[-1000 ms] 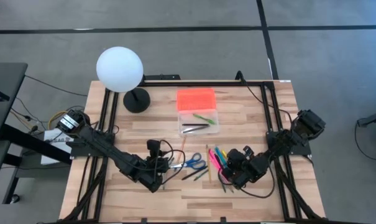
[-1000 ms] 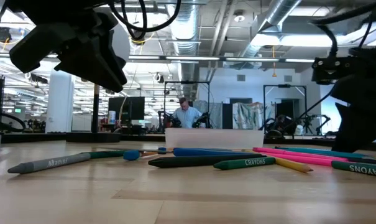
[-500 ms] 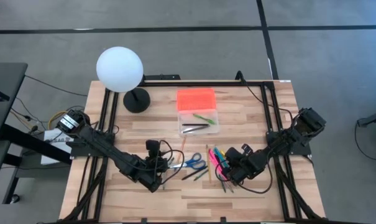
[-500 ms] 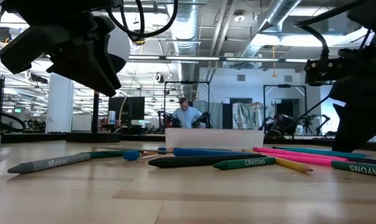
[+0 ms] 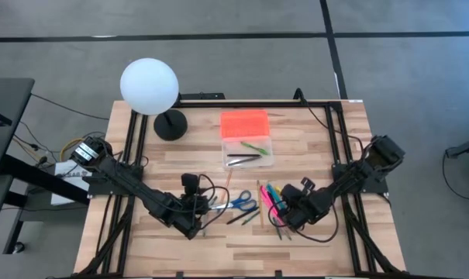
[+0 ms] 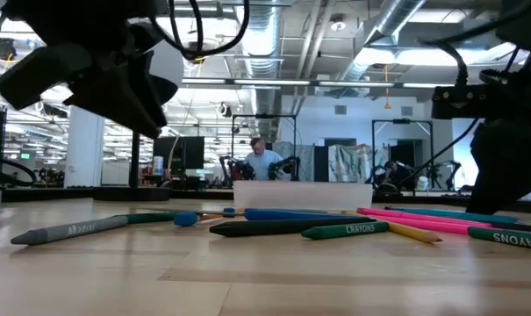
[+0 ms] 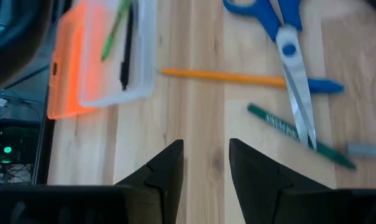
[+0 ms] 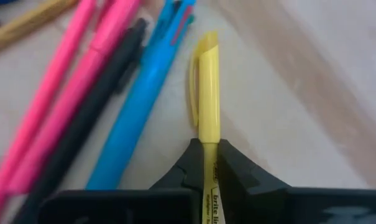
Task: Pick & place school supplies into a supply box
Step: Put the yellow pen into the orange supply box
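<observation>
The supply box lies open at the table's far middle. Its orange lid is folded back, and a green and a black pen lie in the clear base. The loose school supplies lie on the wood nearer me: blue-handled scissors, an orange pencil, a green crayon, and pink, black and blue pens. My right gripper sits low over the pens and is shut on a yellow highlighter. Left of the scissors, my left gripper hovers open over bare wood. My right gripper pinches the yellow highlighter's printed barrel between its two fingers. The capped end sticks out ahead of the fingertips, so the highlighter runs along the fingers. It lies beside the blue pen; I cannot tell whether it is lifted off the wood.
A white globe lamp on a black base stands at the far left. Black frame rails run along both sides of the table. Bare wood lies along the near edge. A person shows far behind the table.
My right gripper has edged a little toward the table's left, in over the pens. The pens, scissors and box lie where they were.
</observation>
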